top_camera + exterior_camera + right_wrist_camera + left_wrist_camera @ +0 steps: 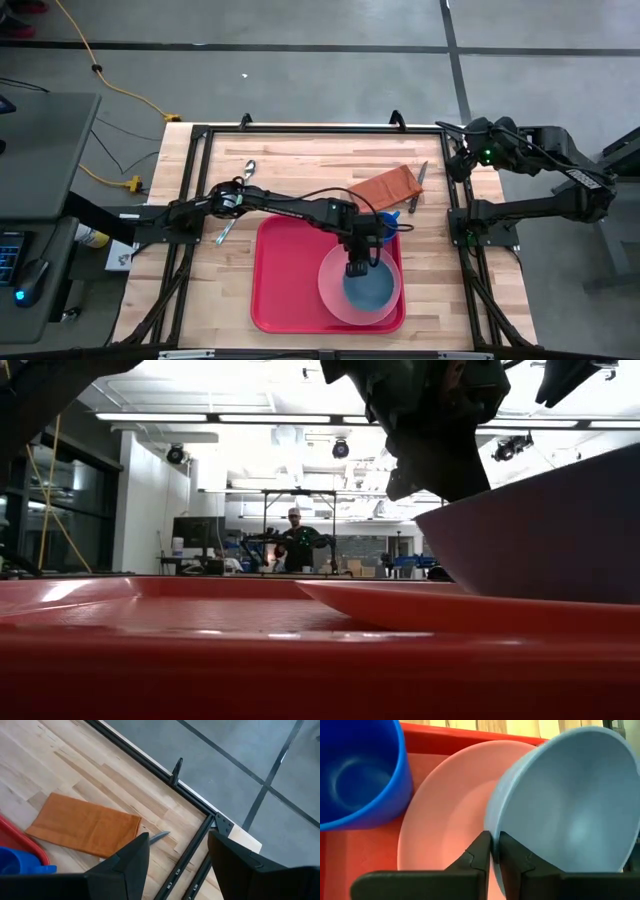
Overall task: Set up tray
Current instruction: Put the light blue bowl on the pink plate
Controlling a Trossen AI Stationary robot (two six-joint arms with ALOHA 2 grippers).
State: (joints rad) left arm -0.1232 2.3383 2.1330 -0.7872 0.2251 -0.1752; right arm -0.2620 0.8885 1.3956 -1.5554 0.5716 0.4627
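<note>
Seen from above, the red tray [290, 290] lies flat on the near middle of the wooden table [300, 165], its long rim running along the table's front edge. A round pink plate [330, 285] sits in the tray's right half, and a pale blue-grey bowl [372, 290] rests on that plate. A blue cup [388, 222] stands in the tray's far right corner, just beside the plate.

The left arm reaches across from the table's left side, and the left gripper [356, 268] hangs over the bowl's far rim. In the left wrist view its two dark fingers [480, 852] stand close together with the thin wall of the bowl [570, 805] between them, one finger inside and one outside; the gap is narrow, and whether the pads press the rim or just bracket it cannot be told. The bowl looks tilted on the plate [445, 815] in that view.

Beyond the tray, an orange-brown napkin [385, 185] lies on the bare wood with a knife [419, 185] just beside its right edge. A spoon [247, 170] and a fork [226, 230] lie left of the tray.

The right gripper [175, 860] waits off the table's far right corner, fingers wide apart and empty. Across the room, a person [297, 540] stands behind a distant bench.
</note>
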